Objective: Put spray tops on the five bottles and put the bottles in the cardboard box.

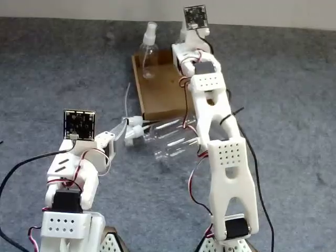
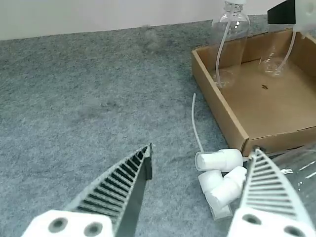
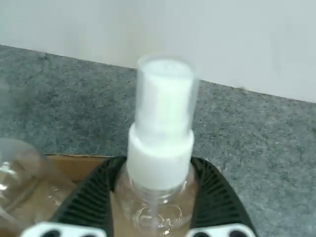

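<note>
The cardboard box (image 1: 163,97) lies at the back of the grey carpet. One clear bottle with a spray top (image 1: 148,52) stands upright in its far corner. My right gripper (image 3: 158,173) is shut on the neck of a second capped bottle (image 3: 160,143), held upright over the box (image 3: 74,165) beside the first bottle (image 3: 19,173). Loose white spray tops (image 2: 219,173) with thin tubes lie just off the box's near corner (image 2: 237,133). My left gripper (image 2: 202,150) is open just short of them, its fingers (image 2: 131,185) above and to the left of the tops. Uncapped bottles (image 1: 170,139) lie on their sides beside the tops.
The right arm (image 1: 218,121) stretches across the lying bottles toward the box. Bare carpet (image 1: 63,68) spreads to the left of the box and to the right of the right arm. A pale wall runs along the back edge.
</note>
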